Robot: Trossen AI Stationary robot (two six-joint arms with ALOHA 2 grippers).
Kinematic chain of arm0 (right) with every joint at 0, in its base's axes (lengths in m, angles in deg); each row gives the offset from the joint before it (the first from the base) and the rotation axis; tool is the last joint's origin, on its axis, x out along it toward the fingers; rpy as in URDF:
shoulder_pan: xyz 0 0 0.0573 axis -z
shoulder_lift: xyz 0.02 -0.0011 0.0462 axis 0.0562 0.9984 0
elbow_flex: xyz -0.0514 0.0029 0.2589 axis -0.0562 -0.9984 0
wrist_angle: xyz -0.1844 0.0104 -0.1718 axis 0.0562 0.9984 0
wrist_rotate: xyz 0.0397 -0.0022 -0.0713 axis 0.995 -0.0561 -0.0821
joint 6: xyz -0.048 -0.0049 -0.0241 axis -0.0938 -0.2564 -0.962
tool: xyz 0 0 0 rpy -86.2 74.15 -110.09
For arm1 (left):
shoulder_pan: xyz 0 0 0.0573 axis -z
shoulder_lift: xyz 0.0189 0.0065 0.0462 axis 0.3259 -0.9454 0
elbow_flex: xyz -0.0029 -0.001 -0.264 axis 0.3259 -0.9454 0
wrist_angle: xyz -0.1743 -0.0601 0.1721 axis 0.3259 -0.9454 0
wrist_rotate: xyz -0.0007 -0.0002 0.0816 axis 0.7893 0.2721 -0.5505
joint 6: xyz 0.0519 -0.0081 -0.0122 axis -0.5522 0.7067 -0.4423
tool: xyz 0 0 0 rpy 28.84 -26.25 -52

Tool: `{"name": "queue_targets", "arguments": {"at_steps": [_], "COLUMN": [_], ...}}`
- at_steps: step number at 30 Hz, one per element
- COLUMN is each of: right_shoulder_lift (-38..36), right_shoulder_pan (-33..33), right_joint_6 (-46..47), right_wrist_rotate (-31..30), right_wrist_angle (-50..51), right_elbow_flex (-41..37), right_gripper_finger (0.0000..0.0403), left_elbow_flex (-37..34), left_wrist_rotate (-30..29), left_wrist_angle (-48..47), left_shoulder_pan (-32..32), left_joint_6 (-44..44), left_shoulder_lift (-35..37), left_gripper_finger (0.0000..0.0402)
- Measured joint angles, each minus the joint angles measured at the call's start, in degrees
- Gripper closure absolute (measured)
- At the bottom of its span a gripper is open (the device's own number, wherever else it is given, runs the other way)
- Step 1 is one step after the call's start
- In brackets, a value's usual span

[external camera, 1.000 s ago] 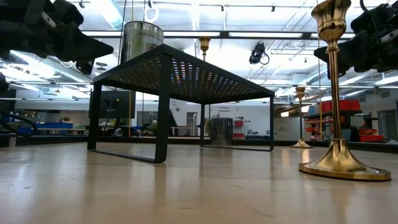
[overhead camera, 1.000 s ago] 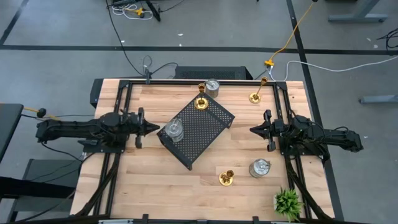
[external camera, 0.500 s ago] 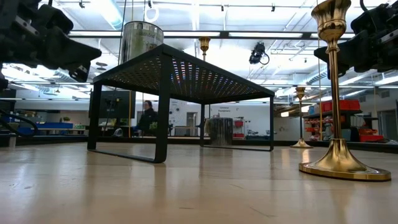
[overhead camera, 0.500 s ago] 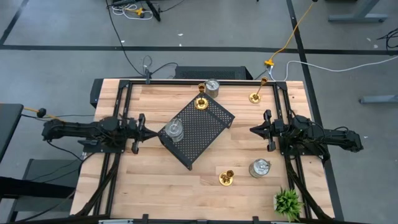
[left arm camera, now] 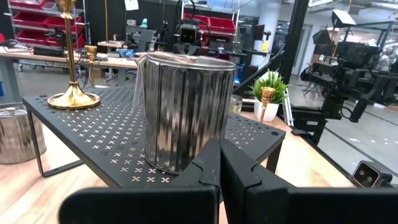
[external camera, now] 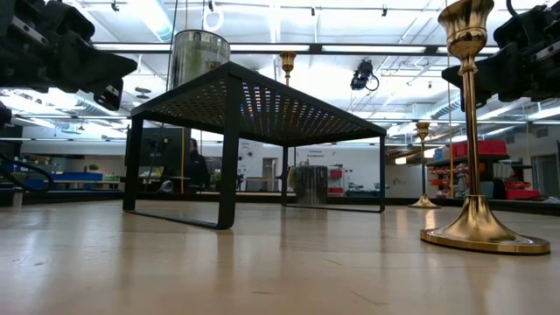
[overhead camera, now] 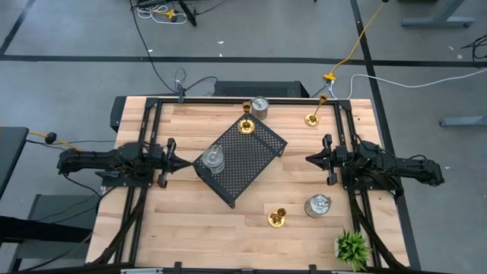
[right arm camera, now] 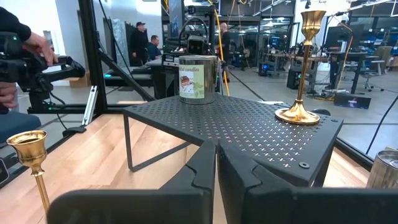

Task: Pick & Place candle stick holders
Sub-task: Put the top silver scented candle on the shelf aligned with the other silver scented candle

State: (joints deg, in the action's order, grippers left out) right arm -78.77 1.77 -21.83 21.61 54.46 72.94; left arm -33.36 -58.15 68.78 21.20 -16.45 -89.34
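Left gripper (overhead camera: 176, 161) clenched, empty, just off tray (overhead camera: 255, 164) left edge, near silver holder (overhead camera: 212, 159). Right gripper (overhead camera: 309, 159) clenched, empty; bare wood between it and tray.

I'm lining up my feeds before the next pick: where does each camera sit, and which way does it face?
High view: overhead, straight down; both arms, left gripper, right gripper.
Low view: table height, level under the black tray; arms at the upper corners.
Left wrist: faces the silver holder on the tray, own fingers shut.
Right wrist: faces the tray from the opposite side, fingers shut.
Both wrists share the tray's gold holder.
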Motion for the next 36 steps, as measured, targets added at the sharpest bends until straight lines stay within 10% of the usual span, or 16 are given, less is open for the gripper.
{"name": "queue_targets", "arguments": {"at_steps": [36], "right_shoulder_lift": [0.00], "right_shoulder_pan": [-0.01], "right_joint_6": [0.00], "right_wrist_rotate": [0.00], "right_wrist_angle": [0.00], "right_elbow_flex": [0.00], "right_gripper_finger": [0.0380], "left_elbow_flex": [-0.09], "left_wrist_rotate": [1.01], "left_wrist_angle": [1.51], "left_shoulder_pan": [-0.02], "left_joint_6": [1.51], "left_shoulder_lift": [-0.35], "left_gripper_finger": [0.0363]}}
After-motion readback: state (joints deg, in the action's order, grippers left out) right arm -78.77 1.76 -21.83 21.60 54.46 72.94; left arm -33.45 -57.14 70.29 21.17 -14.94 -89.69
